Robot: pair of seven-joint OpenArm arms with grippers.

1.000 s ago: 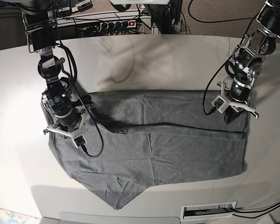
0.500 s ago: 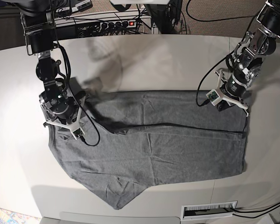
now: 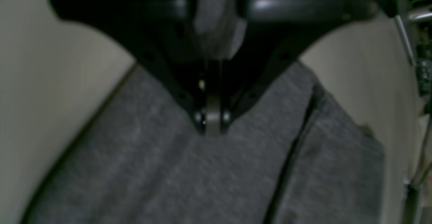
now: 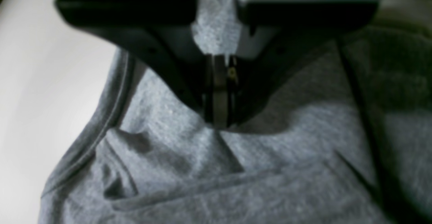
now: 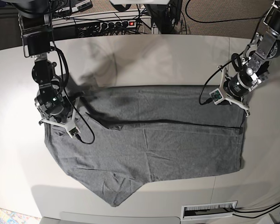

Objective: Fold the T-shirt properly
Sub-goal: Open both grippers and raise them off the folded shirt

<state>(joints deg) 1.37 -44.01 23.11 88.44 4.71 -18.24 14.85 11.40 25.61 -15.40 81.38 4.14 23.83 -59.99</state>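
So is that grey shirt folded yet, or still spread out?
Partly folded: the T-shirt lies flat on the table with one lengthwise layer doubled over, its edge running across the middle.

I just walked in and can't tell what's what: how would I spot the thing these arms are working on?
Look at the pale table between the two arms. Spread across it lies the T-shirt, heather-grey and wrinkled: the only cloth there, with a gripper pinching each far corner.

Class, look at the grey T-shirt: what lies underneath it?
The T-shirt lies on the pale table, visible all round it. Whatever sits beneath the fabric is covered and cannot be seen.
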